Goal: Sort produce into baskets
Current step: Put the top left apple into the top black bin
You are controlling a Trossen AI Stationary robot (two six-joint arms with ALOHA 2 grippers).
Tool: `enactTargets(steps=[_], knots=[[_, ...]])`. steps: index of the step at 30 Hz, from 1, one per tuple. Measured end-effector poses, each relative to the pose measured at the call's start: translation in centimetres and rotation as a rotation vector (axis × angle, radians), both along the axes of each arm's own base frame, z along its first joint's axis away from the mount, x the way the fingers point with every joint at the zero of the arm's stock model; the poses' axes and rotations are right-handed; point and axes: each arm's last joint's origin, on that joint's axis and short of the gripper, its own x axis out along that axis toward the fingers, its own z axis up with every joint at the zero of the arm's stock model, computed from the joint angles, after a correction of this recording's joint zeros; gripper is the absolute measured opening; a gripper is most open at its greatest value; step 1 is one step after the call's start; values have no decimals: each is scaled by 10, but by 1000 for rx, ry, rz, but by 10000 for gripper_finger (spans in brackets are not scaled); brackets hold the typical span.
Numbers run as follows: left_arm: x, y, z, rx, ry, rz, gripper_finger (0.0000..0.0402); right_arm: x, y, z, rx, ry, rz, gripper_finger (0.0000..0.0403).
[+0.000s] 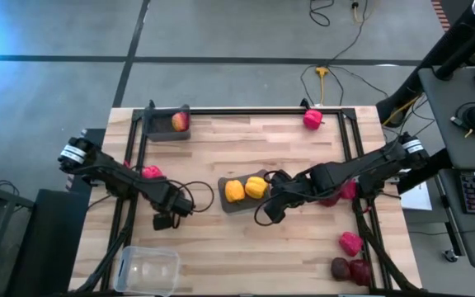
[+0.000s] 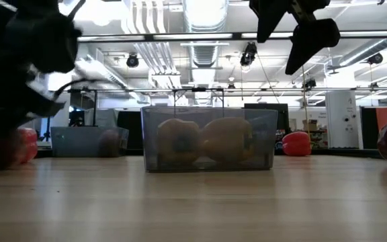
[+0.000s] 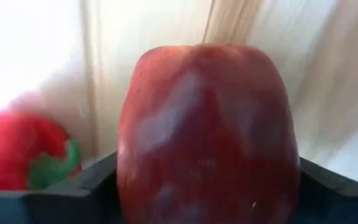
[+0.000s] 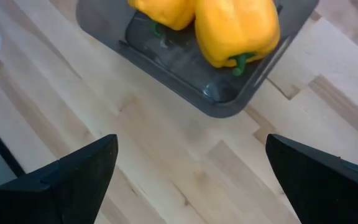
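Observation:
My left gripper [image 1: 165,218] is closing on a dark-red apple [image 3: 207,137] at the table's near left; in the high view the gripper hides the apple. A red bell pepper [image 3: 20,149] lies close by on the table [image 1: 150,172]. My right gripper [image 1: 269,211] is open and empty, above the table just near-right of a dark grey basket [image 1: 239,205] that holds two yellow bell peppers [image 4: 235,28]. In the low view my right gripper [image 2: 299,37] hangs high over that basket [image 2: 209,144]. My left gripper has the dark-red apple between its two fingers [image 3: 73,196], one on each opposite side of the apple [image 3: 132,180]. The apple fills the gap between them. Whether it is lifted clear of the table, I cannot tell.
A second dark grey basket [image 1: 159,130] at the far left holds a red-yellow apple [image 1: 180,121]. A clear basket [image 1: 148,269] stands at the near left corner. A red pepper [image 1: 312,119] lies at the far edge; more red produce [image 1: 350,242] and a dark apple [image 1: 340,267] lie near right.

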Motion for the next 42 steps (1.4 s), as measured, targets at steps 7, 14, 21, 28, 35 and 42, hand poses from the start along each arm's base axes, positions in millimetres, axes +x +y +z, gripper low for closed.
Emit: enactTargets(steps=[7, 14, 21, 28, 35, 42], knots=[[42, -2, 47, 81, -240, -50, 237, 3, -6, 8, -25, -20, 49, 400], [74, 55, 107, 230, -327, 23, 237, 10, -30, 33, -63, -47, 153, 400], [56, 188, 139, 357, -311, 362, 237, 9, -44, 82, -137, -129, 264, 400], [-4, 294, 136, 421, -226, 740, 237, 3, -45, 115, -188, -197, 331, 400], [-30, 339, 96, 343, -75, 855, 238, 0, -46, 128, -237, -219, 401, 400], [-37, 364, 73, 272, -32, 925, 259, -3, -49, 135, -273, -219, 449, 400]])
